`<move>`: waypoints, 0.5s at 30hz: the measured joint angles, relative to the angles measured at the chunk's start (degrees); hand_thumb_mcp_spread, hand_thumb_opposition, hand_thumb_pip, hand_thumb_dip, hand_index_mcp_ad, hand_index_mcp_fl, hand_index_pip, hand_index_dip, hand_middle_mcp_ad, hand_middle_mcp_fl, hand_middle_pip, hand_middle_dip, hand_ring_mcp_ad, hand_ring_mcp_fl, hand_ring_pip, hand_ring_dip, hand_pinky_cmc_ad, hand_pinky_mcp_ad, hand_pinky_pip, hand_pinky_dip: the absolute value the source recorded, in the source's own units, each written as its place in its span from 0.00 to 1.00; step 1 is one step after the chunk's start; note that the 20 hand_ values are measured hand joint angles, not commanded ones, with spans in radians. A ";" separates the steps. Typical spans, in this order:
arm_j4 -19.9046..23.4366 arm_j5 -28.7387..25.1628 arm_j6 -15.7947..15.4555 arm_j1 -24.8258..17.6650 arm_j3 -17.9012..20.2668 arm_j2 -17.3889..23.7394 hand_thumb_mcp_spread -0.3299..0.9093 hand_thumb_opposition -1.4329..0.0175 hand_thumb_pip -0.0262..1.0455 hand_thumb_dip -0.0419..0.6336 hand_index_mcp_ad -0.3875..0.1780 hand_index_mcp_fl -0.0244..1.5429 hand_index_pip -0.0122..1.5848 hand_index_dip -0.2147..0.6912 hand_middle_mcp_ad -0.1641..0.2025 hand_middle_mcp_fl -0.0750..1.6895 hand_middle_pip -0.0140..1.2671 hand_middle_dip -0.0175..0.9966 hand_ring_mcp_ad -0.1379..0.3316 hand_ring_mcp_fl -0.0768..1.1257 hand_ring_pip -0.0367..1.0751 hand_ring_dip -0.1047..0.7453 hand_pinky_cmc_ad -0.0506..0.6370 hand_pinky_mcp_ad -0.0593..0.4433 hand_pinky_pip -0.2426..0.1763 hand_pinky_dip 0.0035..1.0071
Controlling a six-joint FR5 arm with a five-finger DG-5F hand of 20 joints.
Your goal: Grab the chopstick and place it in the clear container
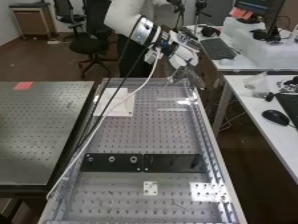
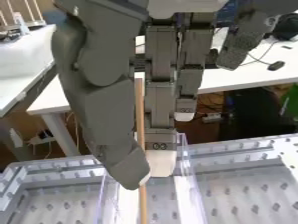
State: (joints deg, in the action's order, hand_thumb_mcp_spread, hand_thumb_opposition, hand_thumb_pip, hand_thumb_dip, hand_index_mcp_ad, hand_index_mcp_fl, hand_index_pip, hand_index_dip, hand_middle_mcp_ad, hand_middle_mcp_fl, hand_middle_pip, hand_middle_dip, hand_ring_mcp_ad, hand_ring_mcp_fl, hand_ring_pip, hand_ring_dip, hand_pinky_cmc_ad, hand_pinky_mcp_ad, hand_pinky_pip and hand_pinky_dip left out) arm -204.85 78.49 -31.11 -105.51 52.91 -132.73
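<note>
At the far right end of the bench [image 1: 146, 135], just above what looks like the container [image 2: 192, 187], has the hand [image 2: 106, 115] curled, clamping the chopstick [image 2: 143, 205] between thumb and fingers. Points lengthwise down past the fingertips, towards the container; probably needs lowering inside before release.
</note>
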 joint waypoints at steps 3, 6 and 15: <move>-0.20 -0.44 0.17 0.13 -0.18 -0.25 0.87 0.24 0.41 0.48 0.37 0.94 0.09 0.73 0.48 0.86 0.16 0.57 0.37 0.59 0.14 0.62 0.50 0.60 0.52 0.15; -0.87 -2.36 0.05 0.25 -0.42 -0.50 0.87 0.24 0.41 0.48 0.37 0.94 0.09 0.73 0.48 0.86 0.16 0.57 0.37 0.59 0.14 0.62 0.50 0.60 0.52 0.15; -2.31 0.14 -1.32 0.57 -0.70 -1.67 0.87 0.24 0.41 0.48 0.37 0.94 0.09 0.73 0.48 0.86 0.16 0.57 0.36 0.59 0.14 0.62 0.50 0.60 0.52 0.15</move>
State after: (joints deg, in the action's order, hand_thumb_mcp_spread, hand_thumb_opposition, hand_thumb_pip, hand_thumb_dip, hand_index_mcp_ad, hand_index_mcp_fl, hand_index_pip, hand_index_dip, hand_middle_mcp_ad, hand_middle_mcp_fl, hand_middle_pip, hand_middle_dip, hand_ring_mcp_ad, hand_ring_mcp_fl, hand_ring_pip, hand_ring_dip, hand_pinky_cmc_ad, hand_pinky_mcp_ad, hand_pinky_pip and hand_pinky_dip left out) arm -207.17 78.63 -32.43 -104.93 52.21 -134.40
